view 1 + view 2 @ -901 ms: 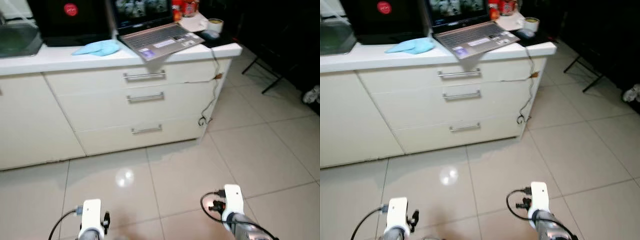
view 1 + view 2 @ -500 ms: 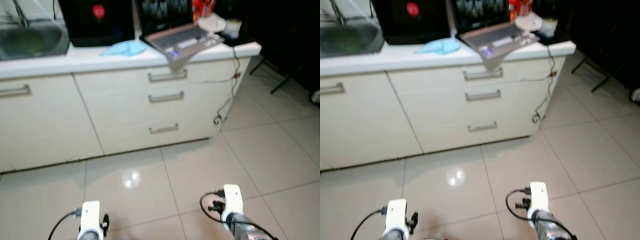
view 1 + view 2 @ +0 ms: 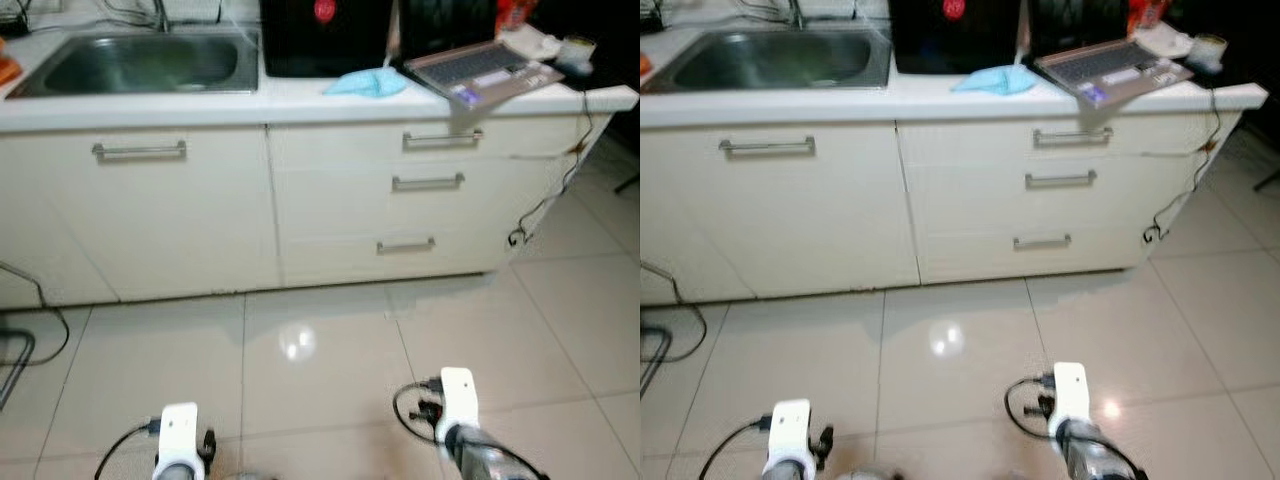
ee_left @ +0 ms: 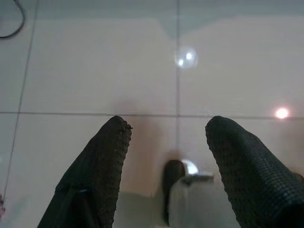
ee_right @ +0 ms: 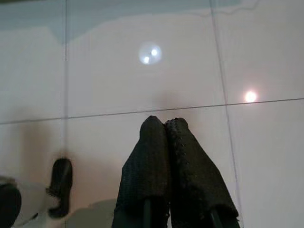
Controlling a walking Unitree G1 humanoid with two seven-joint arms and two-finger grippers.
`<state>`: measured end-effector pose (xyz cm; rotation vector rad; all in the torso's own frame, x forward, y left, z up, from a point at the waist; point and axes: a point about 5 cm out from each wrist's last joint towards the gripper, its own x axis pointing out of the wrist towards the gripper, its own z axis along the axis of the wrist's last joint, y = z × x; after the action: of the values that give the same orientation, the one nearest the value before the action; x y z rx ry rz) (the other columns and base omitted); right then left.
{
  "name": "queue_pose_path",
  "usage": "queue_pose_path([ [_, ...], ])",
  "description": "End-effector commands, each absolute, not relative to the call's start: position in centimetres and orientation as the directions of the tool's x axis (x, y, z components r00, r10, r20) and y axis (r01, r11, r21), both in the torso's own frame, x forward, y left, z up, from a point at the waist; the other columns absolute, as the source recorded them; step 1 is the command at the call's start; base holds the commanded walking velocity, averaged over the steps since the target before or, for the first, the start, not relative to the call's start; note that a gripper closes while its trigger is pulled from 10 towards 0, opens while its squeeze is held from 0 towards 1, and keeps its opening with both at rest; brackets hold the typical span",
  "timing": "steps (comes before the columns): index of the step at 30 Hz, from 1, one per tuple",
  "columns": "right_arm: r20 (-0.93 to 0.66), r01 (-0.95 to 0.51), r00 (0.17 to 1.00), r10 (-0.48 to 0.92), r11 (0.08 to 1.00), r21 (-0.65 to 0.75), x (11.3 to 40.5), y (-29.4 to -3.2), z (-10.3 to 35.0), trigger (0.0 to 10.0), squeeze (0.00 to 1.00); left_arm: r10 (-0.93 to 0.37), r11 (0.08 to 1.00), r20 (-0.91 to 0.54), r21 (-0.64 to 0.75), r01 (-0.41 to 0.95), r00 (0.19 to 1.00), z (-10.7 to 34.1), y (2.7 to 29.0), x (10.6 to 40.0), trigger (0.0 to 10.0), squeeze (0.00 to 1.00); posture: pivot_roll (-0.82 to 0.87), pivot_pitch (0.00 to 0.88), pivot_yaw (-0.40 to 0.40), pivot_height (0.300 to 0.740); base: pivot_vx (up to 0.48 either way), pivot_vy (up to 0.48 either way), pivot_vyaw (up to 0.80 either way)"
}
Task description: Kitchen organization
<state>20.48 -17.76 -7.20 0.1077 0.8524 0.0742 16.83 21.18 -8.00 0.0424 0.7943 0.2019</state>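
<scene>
A white kitchen counter (image 3: 300, 100) runs across the far side, with a steel sink (image 3: 140, 62) at its left. On it lie a blue cloth (image 3: 365, 83), an open laptop (image 3: 478, 70) and a black appliance (image 3: 320, 35) with a red mark. Both my arms hang low over the tiled floor. My left gripper (image 4: 166, 137) is open with nothing between its fingers. My right gripper (image 5: 164, 130) is shut and empty.
Below the counter are a cupboard door with a handle (image 3: 140, 151) and three drawers (image 3: 428, 182). A cable (image 3: 545, 200) hangs down the counter's right end. A black cord (image 3: 30, 330) lies on the floor at the left. A cup (image 3: 1207, 47) stands at the counter's far right.
The camera has swung to the left: the counter and drawers have shifted right in view and the sink has come in. The arms hang as before.
</scene>
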Motion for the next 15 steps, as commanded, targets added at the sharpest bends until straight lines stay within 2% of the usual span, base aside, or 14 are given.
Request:
queue_pose_path([
  [1, -0.737, -0.028, 0.667, 0.112, 0.992, 0.126, 20.94, -17.56, -6.95, 10.0, 0.0, 0.202, 0.979, -0.708, 0.124, -0.162, 0.677, -8.09, 21.55, 16.46, 10.0, 0.0, 0.01, 0.06, -0.024, 0.732, 0.0, 0.0, 0.0],
  [15, -0.74, -0.036, 0.662, 0.119, 0.991, 0.127, 20.94, -17.5, -6.97, 10.0, 0.0, 0.192, 0.981, -0.707, 0.124, -0.148, 0.68, -8.09, 21.11, 16.69, 10.0, 0.0, 0.01, 0.054, -0.025, 0.732, 0.0, 0.0, 0.0],
])
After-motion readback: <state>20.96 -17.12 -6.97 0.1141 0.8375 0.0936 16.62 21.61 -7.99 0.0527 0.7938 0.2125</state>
